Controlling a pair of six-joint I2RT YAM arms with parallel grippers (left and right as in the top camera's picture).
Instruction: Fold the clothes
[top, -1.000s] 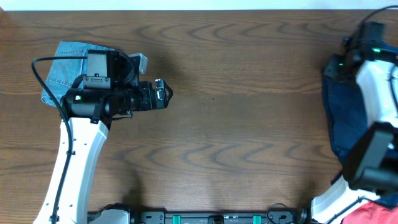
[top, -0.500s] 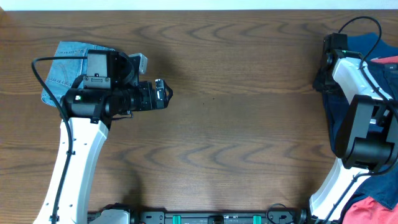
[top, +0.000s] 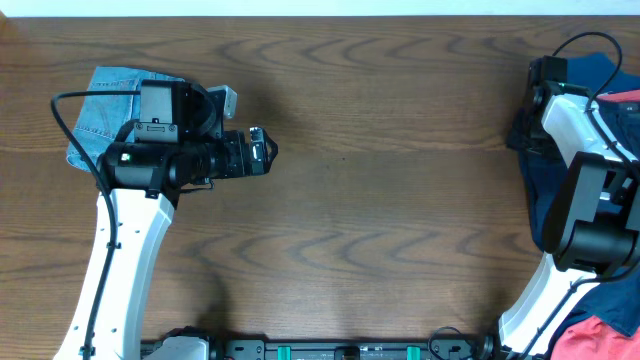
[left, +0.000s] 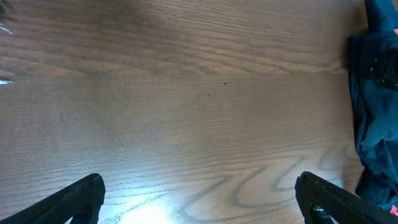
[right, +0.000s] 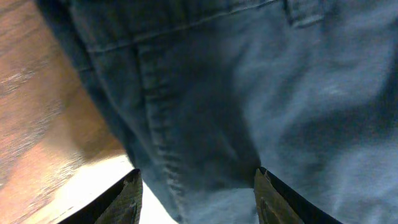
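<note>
Right gripper (right: 198, 193): jaws parted, just above navy shorts (right: 261, 93).
Left gripper (left: 208, 199): spread wide, empty, well apart from navy shorts.
Risk: closing on stacked folds likely drags several layers.

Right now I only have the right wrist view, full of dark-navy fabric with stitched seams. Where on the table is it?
Observer: The dark-navy fabric shorts lie bunched at the right edge of the wooden table, partly beneath the right arm.
Operator: And what is on the left side?
Observer: The left fingers stand wide open over bare wood, holding nothing.
</note>
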